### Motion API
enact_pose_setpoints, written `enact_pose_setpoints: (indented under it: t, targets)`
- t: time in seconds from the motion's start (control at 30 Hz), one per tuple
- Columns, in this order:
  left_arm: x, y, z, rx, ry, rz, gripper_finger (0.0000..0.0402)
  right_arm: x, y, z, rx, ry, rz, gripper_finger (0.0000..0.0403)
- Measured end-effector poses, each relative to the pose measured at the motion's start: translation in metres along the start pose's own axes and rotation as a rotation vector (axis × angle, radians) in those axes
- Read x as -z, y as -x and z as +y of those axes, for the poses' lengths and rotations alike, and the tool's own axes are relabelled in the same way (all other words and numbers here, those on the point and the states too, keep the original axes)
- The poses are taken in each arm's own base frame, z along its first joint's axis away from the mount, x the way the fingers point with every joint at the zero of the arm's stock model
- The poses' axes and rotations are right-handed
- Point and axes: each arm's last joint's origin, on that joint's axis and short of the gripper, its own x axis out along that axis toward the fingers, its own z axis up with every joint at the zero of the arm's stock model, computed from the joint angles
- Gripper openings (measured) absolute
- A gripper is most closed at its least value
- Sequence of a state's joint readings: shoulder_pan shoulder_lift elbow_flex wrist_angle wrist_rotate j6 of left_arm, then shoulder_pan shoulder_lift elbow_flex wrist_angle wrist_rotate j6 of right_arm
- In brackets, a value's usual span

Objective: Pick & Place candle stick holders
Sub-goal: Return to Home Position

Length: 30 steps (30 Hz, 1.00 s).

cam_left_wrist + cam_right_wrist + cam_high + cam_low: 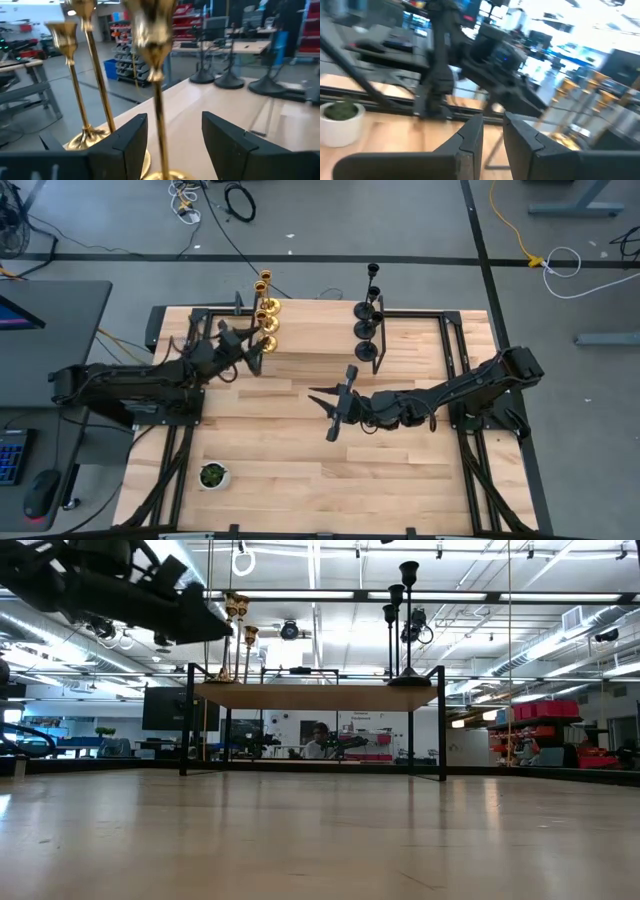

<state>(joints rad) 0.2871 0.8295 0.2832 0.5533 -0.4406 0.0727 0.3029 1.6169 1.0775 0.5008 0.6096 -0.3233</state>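
Gold candle stick holders (266, 313) stand on the raised shelf (310, 337) at 11 o'clock, with the black candle stick holders (368, 320) at 1 o'clock. Left gripper (174, 120) has its fingers apart around the nearest gold stem, not squeezing. Right gripper (493, 120) hangs mid-table, fingers barely apart, empty.

Shelf (312, 340) bears gold holders (266, 316) — and black holders (368, 328).
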Motion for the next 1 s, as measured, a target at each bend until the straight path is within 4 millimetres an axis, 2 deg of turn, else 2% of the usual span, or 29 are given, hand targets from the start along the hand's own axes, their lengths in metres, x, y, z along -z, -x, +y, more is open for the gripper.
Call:
enact_pose_setpoints:
  t: [0.13,0.27,0.37,0.53,0.63,0.77,0.87,0.93,1.0]
  targets:
    - [-0.007,0.018,-0.001,0.057,-0.01,-0.002,0.019,-0.002,0.004,-0.006,0.022,0.026,0.042,0.0077]
    - [-0.009,0.037,-0.003,0.162,-0.029,0.016,0.019,-0.003,0.012,-0.02,0.026,0.025,0.087,0.0077]
    - [-0.014,0.05,-0.004,0.252,-0.048,-0.016,0.019,0.005,0.023,-0.034,0.047,-0.005,0.087,0.0077]
    - [-0.015,0.069,-0.003,0.348,-0.056,-0.02,0.019,0.04,0.062,-0.062,0.103,-0.124,0.034,0.0077]
    - [-0.013,0.077,-0.001,0.381,-0.083,-0.012,0.019,0.065,0.086,-0.071,0.077,-0.216,-0.043,0.0077]
    - [-0.01,0.086,0.002,0.424,-0.083,0.0,0.019,0.094,0.113,-0.08,0.096,-0.232,-0.172,0.0077]
    - [-0.003,0.093,0.003,0.479,-0.079,0.065,0.019,0.113,0.13,-0.087,0.149,-0.27,-0.257,0.0077]
    - [0.006,0.097,0.004,0.518,-0.108,0.127,0.019,0.128,0.14,-0.09,0.206,-0.247,-0.256,0.0077]
    - [0.005,0.098,0.003,0.54,-0.058,0.12,0.019,0.14,0.149,-0.094,0.307,-0.309,-0.238,0.0077]
